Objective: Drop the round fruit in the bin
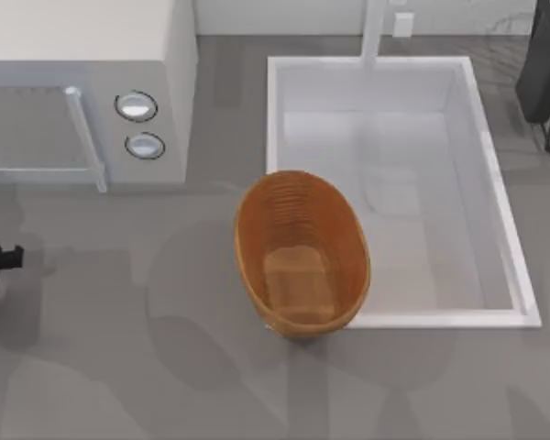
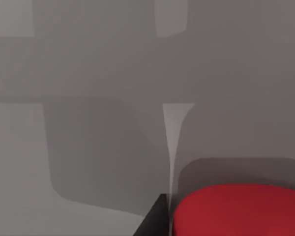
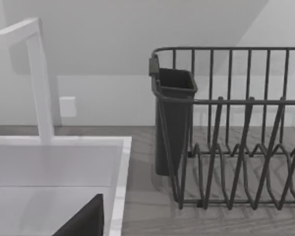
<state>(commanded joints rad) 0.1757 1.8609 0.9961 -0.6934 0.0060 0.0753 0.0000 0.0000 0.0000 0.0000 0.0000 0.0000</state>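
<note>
We see a grey counter [image 1: 119, 367] carrying everything. A white microwave [image 1: 82, 92] sits at its far-left corner. A white sink [image 1: 504, 238] is set into the counter's right half, with a faucet [image 1: 374, 27] at its far edge. The orange-brown bin [image 1: 257, 220] stands at the counter's middle, upright, its right side overlapping the sink's near-left corner. A dark dish rack [image 3: 236, 147] stands at the far-right corner, just beside the sink. In the left wrist view the red fruit [image 2: 241, 211] is held above the grey counter.

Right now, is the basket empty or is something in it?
Empty: in the top view the orange-brown basket shows a bare flat bottom; the red fruit is elsewhere, by my left wrist camera.
</note>
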